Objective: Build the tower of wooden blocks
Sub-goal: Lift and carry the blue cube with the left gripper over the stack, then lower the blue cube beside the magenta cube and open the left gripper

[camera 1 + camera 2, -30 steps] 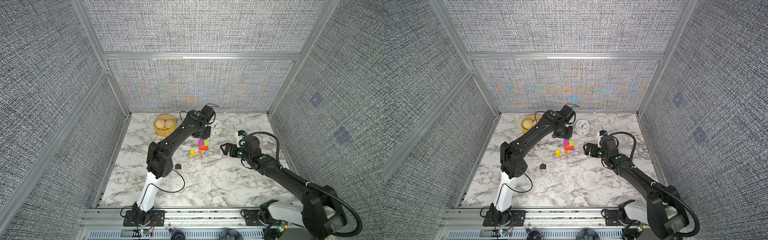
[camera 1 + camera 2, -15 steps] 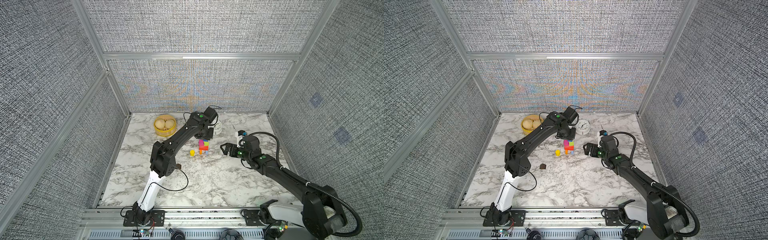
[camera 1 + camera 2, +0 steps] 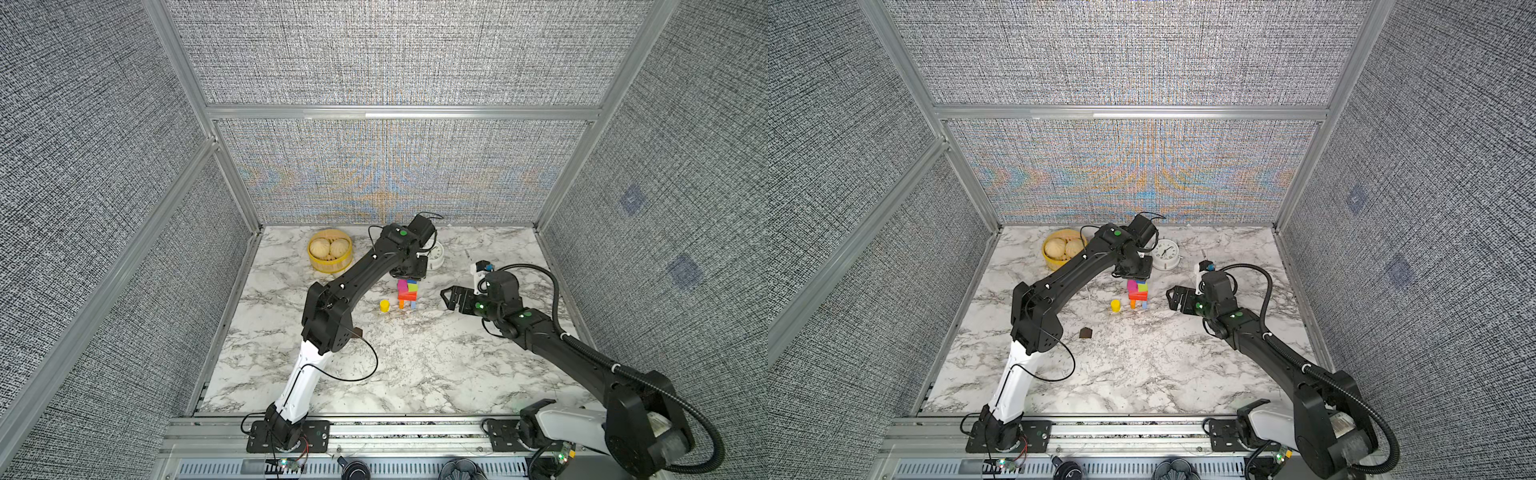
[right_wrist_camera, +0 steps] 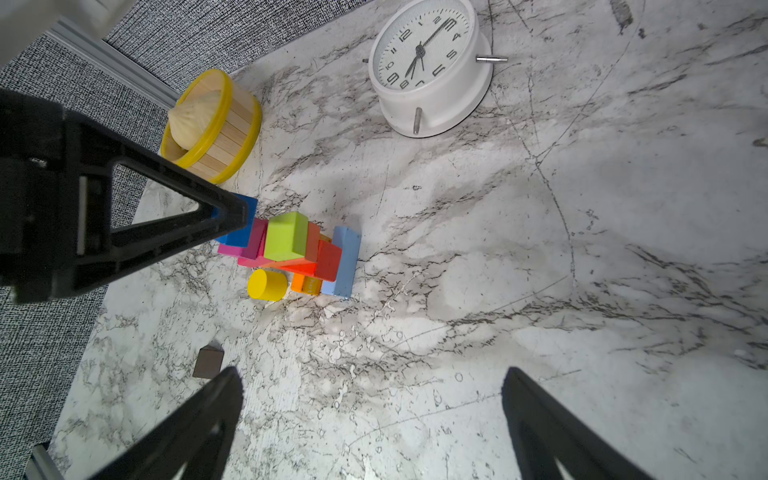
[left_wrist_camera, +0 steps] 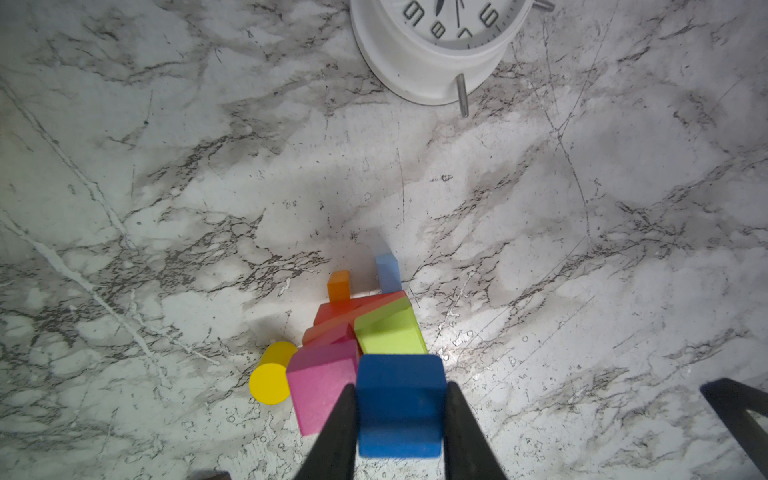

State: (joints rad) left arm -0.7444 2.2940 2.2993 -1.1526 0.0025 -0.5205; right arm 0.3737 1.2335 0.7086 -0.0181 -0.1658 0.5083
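Observation:
The tower (image 3: 406,293) (image 3: 1137,291) stands mid-table: an orange leg (image 5: 338,284) and a light-blue leg (image 5: 388,272), red and orange bricks (image 5: 345,311), then a pink cube (image 5: 322,382) and a green cube (image 5: 390,332) side by side on top. My left gripper (image 5: 401,415) hangs right over it, shut on a blue cube (image 5: 401,405) (image 4: 239,226); whether the cube touches the pink one I cannot tell. A yellow cylinder (image 3: 384,305) (image 4: 268,284) stands beside the tower. A brown house-shaped piece (image 3: 1086,333) (image 4: 208,361) lies nearer the front. My right gripper (image 4: 372,399) (image 3: 453,297) stays open and empty, right of the tower.
A white alarm clock (image 3: 1165,253) (image 4: 428,62) lies behind the tower. A yellow steamer basket with buns (image 3: 330,251) stands at the back left. The left arm (image 3: 345,286) arches over the table's left middle. Mesh walls close in three sides.
The left arm's elbow has swung to the right while its gripper kept the blue cube over the tower. The right arm has not moved.

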